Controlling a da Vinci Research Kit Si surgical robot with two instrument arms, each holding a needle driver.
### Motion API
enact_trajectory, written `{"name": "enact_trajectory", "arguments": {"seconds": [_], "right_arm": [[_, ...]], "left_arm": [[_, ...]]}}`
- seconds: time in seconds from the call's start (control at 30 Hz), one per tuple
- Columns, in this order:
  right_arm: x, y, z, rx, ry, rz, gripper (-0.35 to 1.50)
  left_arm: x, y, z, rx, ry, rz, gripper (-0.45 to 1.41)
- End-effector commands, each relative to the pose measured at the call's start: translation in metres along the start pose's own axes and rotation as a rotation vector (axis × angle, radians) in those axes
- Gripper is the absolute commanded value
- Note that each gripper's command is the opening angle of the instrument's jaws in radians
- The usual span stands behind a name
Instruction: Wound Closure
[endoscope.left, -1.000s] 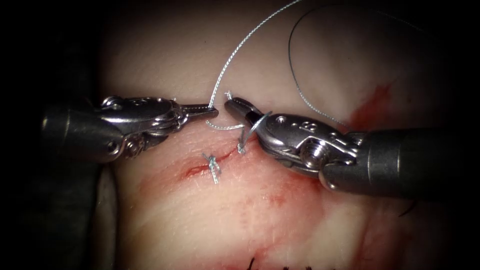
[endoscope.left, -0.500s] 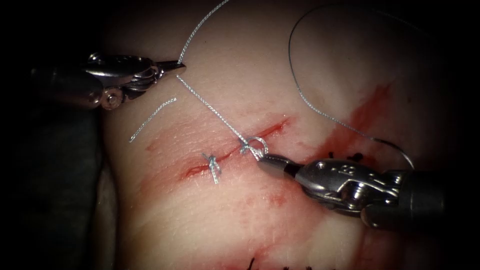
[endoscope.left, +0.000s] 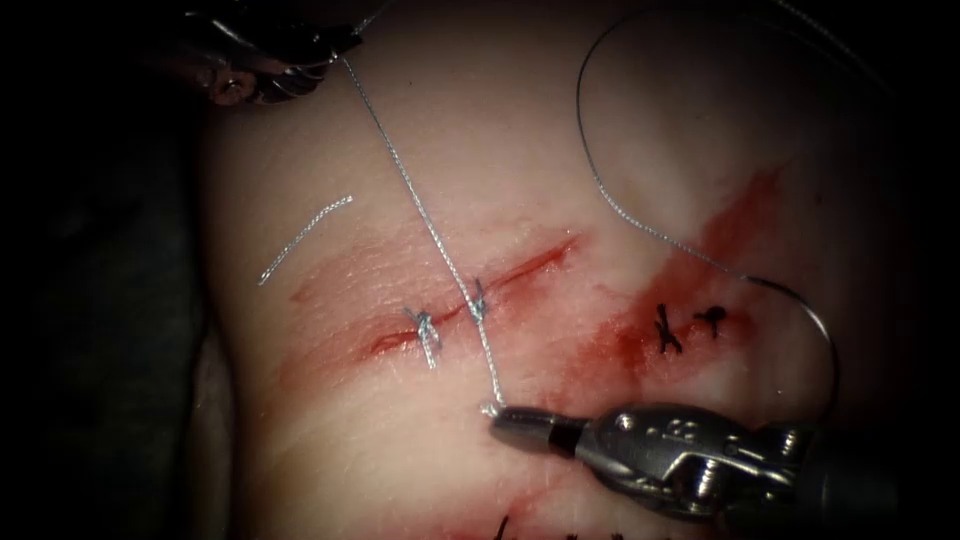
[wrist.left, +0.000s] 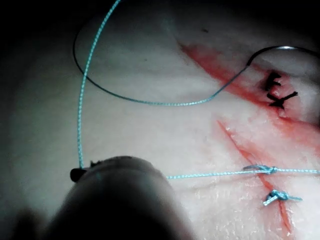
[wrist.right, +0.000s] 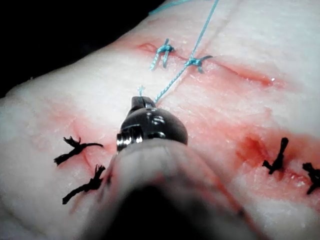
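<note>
The cut (endoscope.left: 520, 265) runs slantwise across the tissue (endoscope.left: 420, 460). My left tool (endoscope.left: 345, 40) is up at the far left, jaws shut on the thread (endoscope.left: 410, 195). That thread runs taut down to a fresh knot (endoscope.left: 478, 305) on the cut, then on to my right tool (endoscope.left: 495, 412), whose jaws are shut on the short thread end just below the cut. An older knot (endoscope.left: 425, 330) sits to the left of the fresh one. The curved needle (endoscope.left: 825, 335) lies free on the tissue at the far right, trailing thread. The right wrist view shows the right tool (wrist.right: 142, 102) and the fresh knot (wrist.right: 195, 62).
A cut piece of thread (endoscope.left: 305, 238) lies loose on the tissue left of the cut. Red fluid (endoscope.left: 640, 335) stains the tissue right of the cut, beside black stitches (endoscope.left: 665, 330). A slack loop of thread (endoscope.left: 600, 190) arcs across the upper right.
The left tool moved up and left, the right tool down toward the front. The thread between them drew taut and the loop at the cut closed into a knot.
</note>
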Motion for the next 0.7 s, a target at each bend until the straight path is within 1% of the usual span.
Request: {"name": "enact_trajectory", "arguments": {"seconds": [0.03, 0.07, 0.17, 0.27, 0.33, 0.37, 0.4, 0.47, 0.6, 0.7], "right_arm": [[-0.0002, -0.0002, 0.0008, 0.001, 0.000, -0.002, -0.35], [-0.0004, 0.0000, 0.0004, 0.001, 0.001, -0.003, -0.35], [-0.0008, 0.0004, -0.0003, -0.005, 0.004, -0.005, -0.35], [-0.0012, 0.0008, -0.0013, -0.010, 0.002, -0.008, -0.35], [-0.0017, 0.0013, -0.0024, -0.032, -0.012, -0.009, -0.35], [-0.0020, 0.0015, -0.0028, -0.039, -0.018, -0.005, -0.35], [-0.0020, 0.0015, -0.0028, -0.039, -0.018, -0.005, -0.35], [-0.0029, 0.0016, -0.0030, -0.050, -0.034, 0.009, -0.35], [-0.0040, 0.0010, -0.0028, -0.058, -0.061, 0.026, -0.35], [-0.0047, 0.0003, -0.0027, -0.049, -0.084, 0.066, -0.35]], "left_arm": [[0.0003, 0.0003, 0.0008, 0.015, -0.009, 0.059, -0.45], [0.0005, -0.0002, 0.0013, 0.056, -0.011, 0.190, -0.45], [0.0007, -0.0007, 0.0021, 0.112, 0.029, 0.271, -0.45], [0.0010, -0.0009, 0.0023, 0.166, 0.070, 0.309, -0.45], [0.0016, -0.0011, 0.0022, 0.181, 0.080, 0.350, -0.45], [0.0019, -0.0012, 0.0021, 0.190, 0.075, 0.381, -0.45], [0.0019, -0.0012, 0.0021, 0.190, 0.075, 0.381, -0.45], [0.0022, -0.0014, 0.0020, 0.257, 0.042, 0.486, -0.45], [0.0020, -0.0021, 0.0016, 0.300, -0.010, 0.544, -0.45], [0.0013, -0.0035, 0.0009, 0.331, -0.052, 0.539, -0.45]]}}
